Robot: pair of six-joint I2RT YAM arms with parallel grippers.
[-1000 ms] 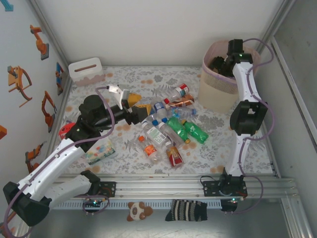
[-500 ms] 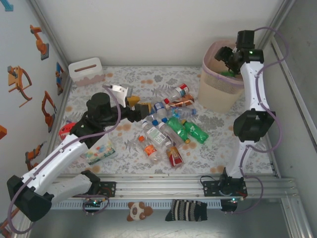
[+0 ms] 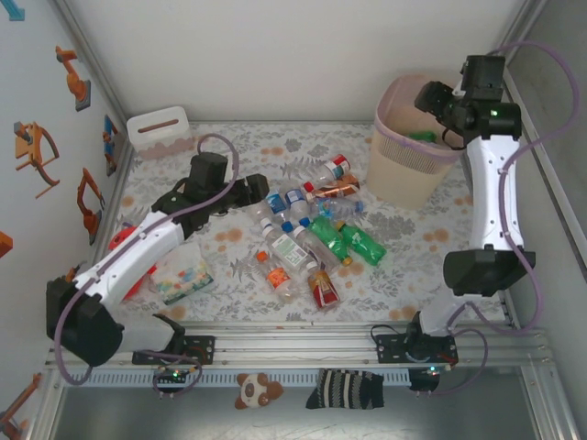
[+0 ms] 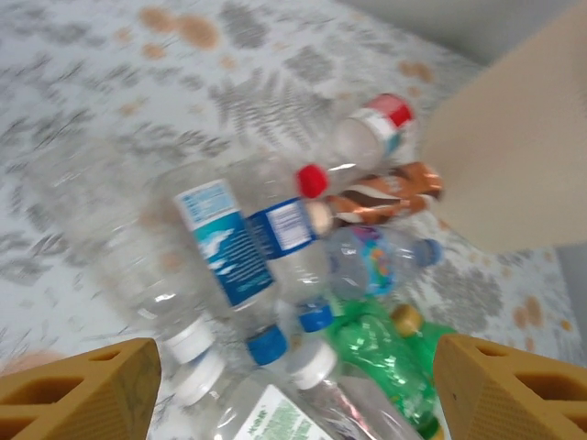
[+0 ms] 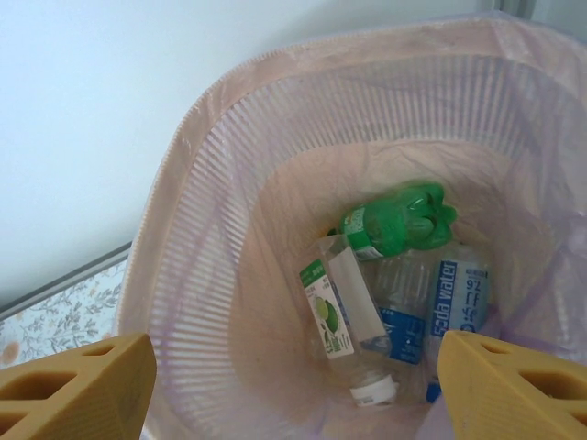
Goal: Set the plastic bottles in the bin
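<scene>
Right gripper hangs over the bin, which sits at 2 o'clock on the table. Jaws are spread with nothing between them. That reads as a drop pose: the bin mouth is directly below, so anything released falls inside the rim.

Already in the bin, lying on the liner:
- green bottle
- clear bottle with a green label
- blue-labelled bottle

Left gripper is also spread wide and empty, angled down at the 10 o'clock edge of the pile of bottles at table centre. The wide opening suits a bottle body, so we judge this as the approach to a pick. The likely target is the clear bottle with the blue-white label, which is nearest and lies across the line between the fingers.

Why start from the edge: the bottles overlap and lean on each other, so pulling one from the middle would drag its neighbours.

Risk: the bottles are round, light and slippery, so a pinch near the cap could squirt the bottle out. We'd grip mid-body, across the width.

Most of the task remains, with roughly a dozen bottles on the table.

The white box at 11 o'clock and the dotted packet at 8 o'clock aren't ours, so we leave them.
</scene>
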